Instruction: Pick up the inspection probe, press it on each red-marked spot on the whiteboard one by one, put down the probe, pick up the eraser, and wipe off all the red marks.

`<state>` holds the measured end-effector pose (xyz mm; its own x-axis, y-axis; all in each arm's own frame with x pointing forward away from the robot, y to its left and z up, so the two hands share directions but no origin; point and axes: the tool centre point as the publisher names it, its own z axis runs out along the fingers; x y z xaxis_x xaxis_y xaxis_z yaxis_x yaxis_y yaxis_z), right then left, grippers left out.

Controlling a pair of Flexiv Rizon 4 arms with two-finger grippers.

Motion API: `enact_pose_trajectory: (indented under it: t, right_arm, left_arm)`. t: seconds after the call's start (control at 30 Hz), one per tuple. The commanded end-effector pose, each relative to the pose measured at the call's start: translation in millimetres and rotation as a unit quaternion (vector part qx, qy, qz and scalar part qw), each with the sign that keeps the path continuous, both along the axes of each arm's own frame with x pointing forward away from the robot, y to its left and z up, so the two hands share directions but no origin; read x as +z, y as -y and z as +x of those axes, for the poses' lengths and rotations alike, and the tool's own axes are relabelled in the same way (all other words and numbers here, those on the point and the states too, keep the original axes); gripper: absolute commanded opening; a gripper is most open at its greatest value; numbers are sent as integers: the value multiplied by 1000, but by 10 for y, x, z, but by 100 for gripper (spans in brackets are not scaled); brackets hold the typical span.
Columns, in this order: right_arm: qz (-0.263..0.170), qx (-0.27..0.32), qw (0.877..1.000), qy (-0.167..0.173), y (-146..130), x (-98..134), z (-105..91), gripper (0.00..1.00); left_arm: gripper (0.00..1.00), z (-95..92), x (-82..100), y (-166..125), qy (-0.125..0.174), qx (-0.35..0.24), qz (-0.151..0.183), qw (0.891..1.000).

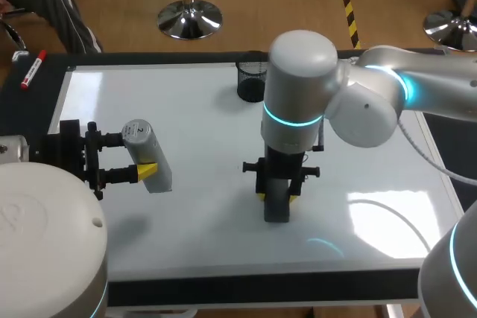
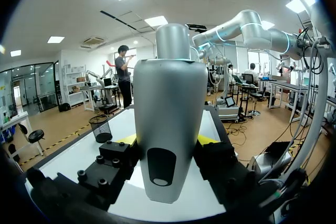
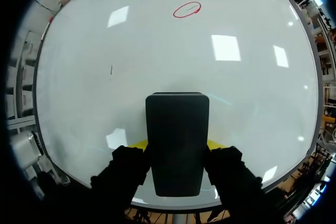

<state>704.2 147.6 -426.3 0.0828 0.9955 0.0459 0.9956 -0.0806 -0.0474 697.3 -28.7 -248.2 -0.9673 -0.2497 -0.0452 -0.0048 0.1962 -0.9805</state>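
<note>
By the whiteboard's [image 1: 201, 139] left edge, the left end effector [image 1: 133, 156] pinches the probe [image 1: 149, 158], which is not yet put down. Mid-board, toward the near edge, the right end effector [image 1: 277, 197] clamps the eraser [image 3: 177, 142]. One red ring [image 3: 187, 9] lies ahead of it, so I'd say wiping is unfinished. From above, the right arm hides that ring, and I can't tell whether the eraser touches the board

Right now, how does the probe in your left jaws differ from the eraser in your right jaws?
The probe is silver-grey and rounded, tapering downward; the eraser is a black, flat-sided block. The probe hangs clear above the whiteboard's left part, gripped from the side; the eraser is gripped from above near the middle, its underside at or close to the surface. The probe stands upright and the eraser lies flat, both clamped between jaws.
</note>
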Motion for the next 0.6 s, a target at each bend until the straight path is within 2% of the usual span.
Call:
enact_pose_trajectory:
  t: [0.03, 0.27, 0.6]
  right_arm:
    - [8, -3, 1000, 5, 230, -53, -1, 0]
    - [-1, -15, 1000, 10, 494, 10, 2, 0]
    - [4, 1, 1000, 5, 838, 168, -3, 0]
  left_arm:
    - [0, -7, 1, -2, 2, 1, -1, 1000]
    - [0, -7, 1, -2, 2, 1, -1, 1000]
    - [0, -7, 1, -2, 2, 1, -1, 1000]
